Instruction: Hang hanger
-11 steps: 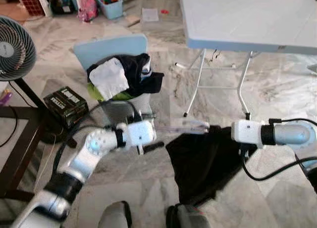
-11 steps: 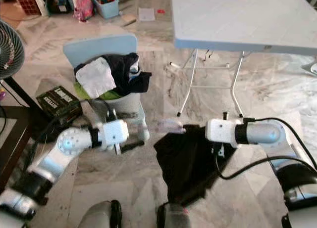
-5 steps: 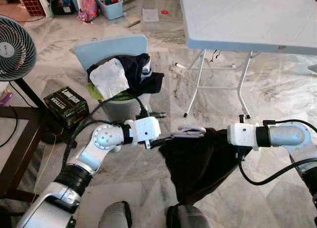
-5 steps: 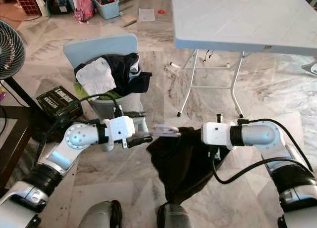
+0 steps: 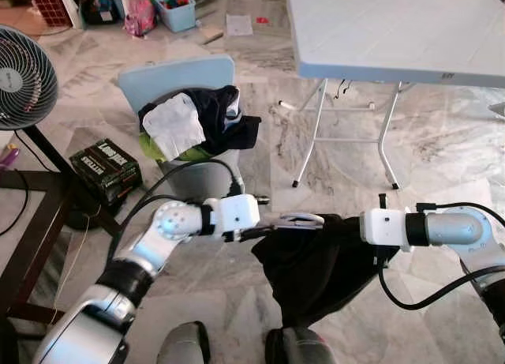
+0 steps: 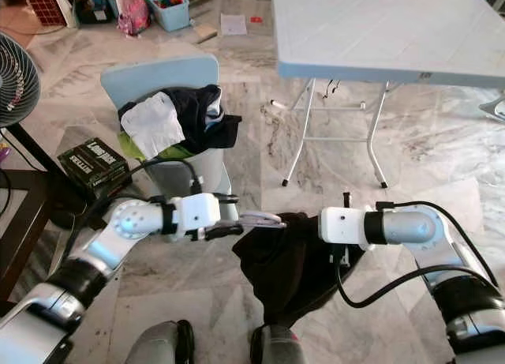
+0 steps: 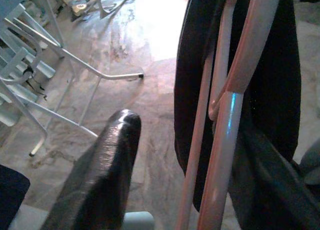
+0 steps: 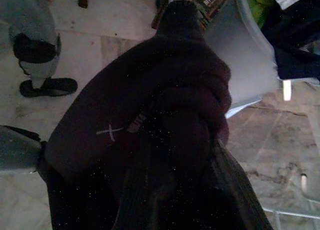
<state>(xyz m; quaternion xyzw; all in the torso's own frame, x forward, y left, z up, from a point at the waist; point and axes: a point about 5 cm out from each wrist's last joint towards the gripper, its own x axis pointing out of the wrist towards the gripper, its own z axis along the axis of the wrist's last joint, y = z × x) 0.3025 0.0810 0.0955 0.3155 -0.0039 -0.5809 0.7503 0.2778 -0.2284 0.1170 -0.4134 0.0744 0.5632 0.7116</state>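
Observation:
A pale pink hanger (image 5: 301,219) sticks out sideways from the top of a black garment (image 5: 316,261) that hangs low over the floor in front of me. My right gripper (image 5: 364,231) is buried in the bunched cloth (image 8: 150,115) and shut on it. My left gripper (image 5: 267,226) reaches in from the left to the hanger's end. In the left wrist view the hanger's rods (image 7: 225,120) run beside one black finger (image 7: 100,180) with a gap between them, so this gripper is open. Its other finger is beyond the rods, in front of the garment.
A grey bin heaped with clothes (image 5: 197,123) stands against a pale blue chair back just ahead on the left. A white folding table (image 5: 394,24) is at the back right, its legs (image 5: 316,135) close by. On the left are a fan (image 5: 24,76), a black box (image 5: 105,168) and dark wooden furniture (image 5: 24,245).
My left gripper has moved slightly right until its fingers reached the hanger's end. Hanger, garment and right gripper have sunk slightly.

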